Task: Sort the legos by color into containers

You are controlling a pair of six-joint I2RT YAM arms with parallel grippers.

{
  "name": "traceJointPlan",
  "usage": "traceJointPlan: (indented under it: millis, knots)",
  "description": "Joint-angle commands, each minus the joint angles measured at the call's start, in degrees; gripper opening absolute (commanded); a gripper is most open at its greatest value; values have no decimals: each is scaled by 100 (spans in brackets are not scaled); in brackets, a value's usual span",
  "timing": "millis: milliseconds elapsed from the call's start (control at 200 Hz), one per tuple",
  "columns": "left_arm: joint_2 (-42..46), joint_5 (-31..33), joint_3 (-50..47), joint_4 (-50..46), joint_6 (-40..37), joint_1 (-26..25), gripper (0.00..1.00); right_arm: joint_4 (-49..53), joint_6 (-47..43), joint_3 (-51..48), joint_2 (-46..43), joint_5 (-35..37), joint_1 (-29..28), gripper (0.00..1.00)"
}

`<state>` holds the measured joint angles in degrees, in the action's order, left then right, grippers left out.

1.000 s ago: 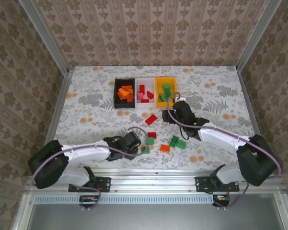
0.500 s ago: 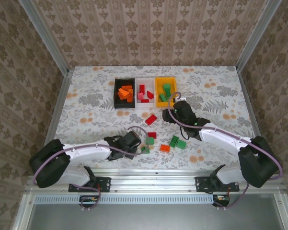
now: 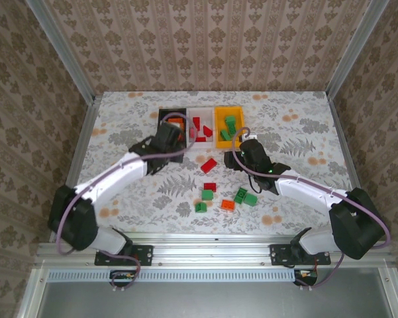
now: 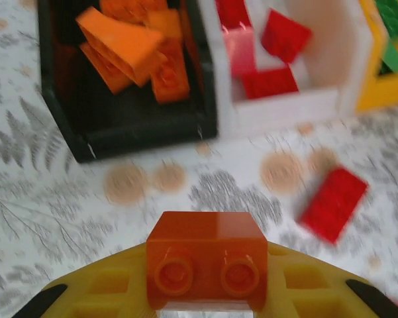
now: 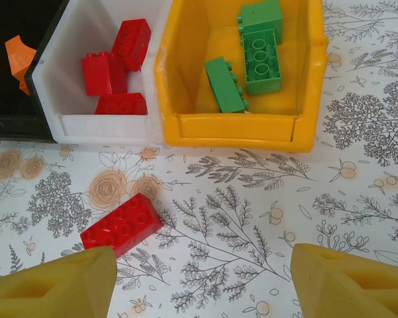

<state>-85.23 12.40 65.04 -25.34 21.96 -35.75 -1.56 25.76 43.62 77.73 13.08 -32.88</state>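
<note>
My left gripper (image 4: pixel 205 291) is shut on an orange lego (image 4: pixel 205 258), studs facing the camera, just in front of the black container (image 4: pixel 146 132), which holds several orange legos. In the top view the left gripper (image 3: pixel 168 136) hovers at that black container (image 3: pixel 160 119). The white container (image 5: pixel 106 127) holds red legos (image 5: pixel 104 73), and the yellow container (image 5: pixel 238 126) holds green legos (image 5: pixel 261 56). My right gripper (image 5: pixel 202 285) stands open over bare table in front of the yellow container, with a loose red lego (image 5: pixel 122 224) by its left finger.
Loose legos lie on the table's near middle: a small red one (image 3: pixel 210 187), green ones (image 3: pixel 207 195) (image 3: pixel 200 207) (image 3: pixel 241 195) (image 3: pixel 251 199) and an orange one (image 3: pixel 228 205). The three containers stand side by side at the back centre.
My left arm has swung from the near-centre pile up to the black container, carrying the orange lego. The right arm has hardly moved.
</note>
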Motion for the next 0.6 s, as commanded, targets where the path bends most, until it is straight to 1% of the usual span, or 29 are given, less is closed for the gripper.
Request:
traceJointPlan:
  millis: [0, 90, 195, 260, 275, 305, 465, 595]
  knots:
    - [-879, -294, 803, -219, -495, 381, 26, -76, 79, -2, 49, -24, 10, 71]
    - [-1618, -376, 1618, -278, -658, 650, 24, -94, 84, -28, 23, 10, 11, 71]
    - [-2392, -492, 2573, -507, -763, 905, 24, -81, 81, -11, 42, -3, 16, 71]
    - [-2802, -611, 3100, -673, -835, 931, 25, -86, 78, -19, 45, 1, 11, 71]
    - [-2880, -599, 3193, -700, -853, 1072, 25, -89, 82, -20, 48, -5, 18, 71]
    - [-3013, -585, 3358, -746, -872, 1125, 25, -93, 80, -24, 55, 4, 14, 71]
    - [-3482, -890, 3733, -774, -747, 1347, 26, -46, 35, 7, 62, 29, 17, 71]
    - [-3626, -1049, 3805, -681, -780, 1384, 34, -12, 19, 15, 32, 37, 11, 71]
